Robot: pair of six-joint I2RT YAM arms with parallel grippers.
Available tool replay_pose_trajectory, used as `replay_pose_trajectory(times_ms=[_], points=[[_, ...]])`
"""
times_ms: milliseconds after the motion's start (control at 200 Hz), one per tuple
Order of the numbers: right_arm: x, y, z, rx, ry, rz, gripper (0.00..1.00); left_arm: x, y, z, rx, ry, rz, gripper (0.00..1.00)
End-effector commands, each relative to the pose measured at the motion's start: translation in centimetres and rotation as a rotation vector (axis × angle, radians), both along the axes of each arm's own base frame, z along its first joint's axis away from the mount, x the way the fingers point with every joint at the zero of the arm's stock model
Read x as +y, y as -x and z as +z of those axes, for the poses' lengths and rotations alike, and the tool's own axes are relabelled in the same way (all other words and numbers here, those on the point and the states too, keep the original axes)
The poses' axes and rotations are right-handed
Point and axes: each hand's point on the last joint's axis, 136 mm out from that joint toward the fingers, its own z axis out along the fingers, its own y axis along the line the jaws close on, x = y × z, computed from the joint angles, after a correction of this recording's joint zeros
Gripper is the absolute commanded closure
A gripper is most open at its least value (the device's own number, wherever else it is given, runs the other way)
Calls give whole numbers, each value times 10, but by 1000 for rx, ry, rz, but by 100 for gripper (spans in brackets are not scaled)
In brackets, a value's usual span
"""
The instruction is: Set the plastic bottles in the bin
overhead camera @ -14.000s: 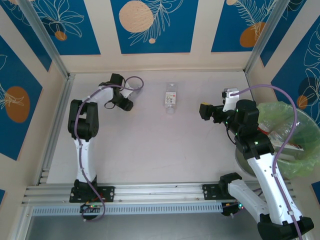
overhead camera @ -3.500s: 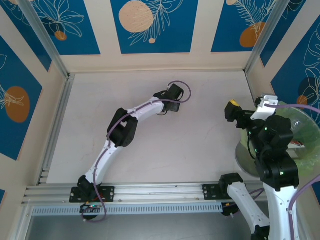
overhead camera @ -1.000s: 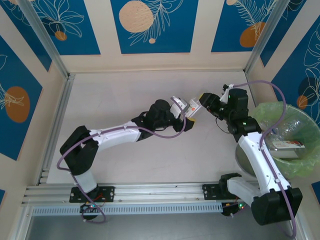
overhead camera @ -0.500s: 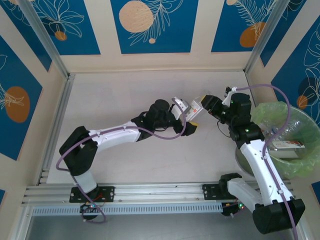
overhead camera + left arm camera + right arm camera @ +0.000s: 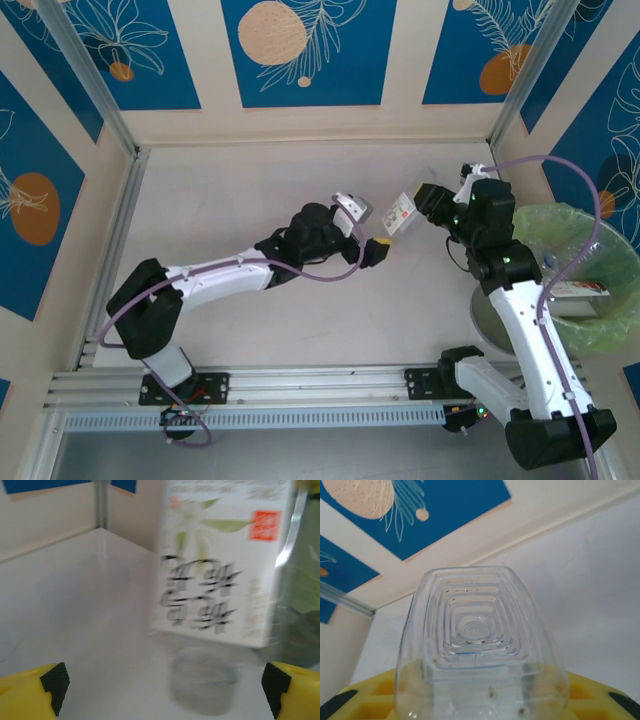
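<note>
Plastic bottle [image 5: 403, 213], clear with a white printed label, hangs in the air over the right half of the table [image 5: 250, 190], nearer its far edge than its near one. The right gripper [image 5: 420, 203] has it: the right wrist view shows the ribbed base end on, pinched between the yellow fingers [image 5: 600, 695], which are closed most of the way onto it. The left gripper [image 5: 374, 232] is spread as wide as it goes. Its yellow fingertips [image 5: 30, 695] sit far out on either side of the bottle's neck end and touch nothing, so it carries no load. The step in hand looks like the carry to the bin [image 5: 606, 335], which stands off the table's right edge towards the near right corner. To do it well, the right arm should probably draw the bottle straight away from the open left fingers before it swings. It should then lift over the rim and let go only once the bottle is over the middle of the wide mouth. A grip at one end may let the body pivot, so a slow turn is safer. In the way are the loose green bag at the rim, the right arm's own purple cable [image 5: 560, 165] looping above it, and the frame post [image 5: 520, 70] at the far right corner. A labelled bottle in the bin [image 5: 578, 290] already lies there.
</note>
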Motion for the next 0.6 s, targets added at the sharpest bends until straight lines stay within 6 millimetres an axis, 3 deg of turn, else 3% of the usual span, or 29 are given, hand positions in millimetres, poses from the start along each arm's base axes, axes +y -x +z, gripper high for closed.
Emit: replay_pose_trajectory(times_ms=[0, 295, 505, 595], points=[[-32, 16, 35, -63, 207, -94, 70, 35, -32, -6, -8, -32, 260, 0], [-87, 61, 95, -92, 412, -289, 70, 50, -40, -28, -5, -101, 331, 0], [-140, 124, 171, -187, 618, -549, 71, 57, -44, -36, -21, -123, 351, 0], [-178, 158, 192, -144, 787, -778, 71, 63, -49, -39, -20, -126, 375, 0]])
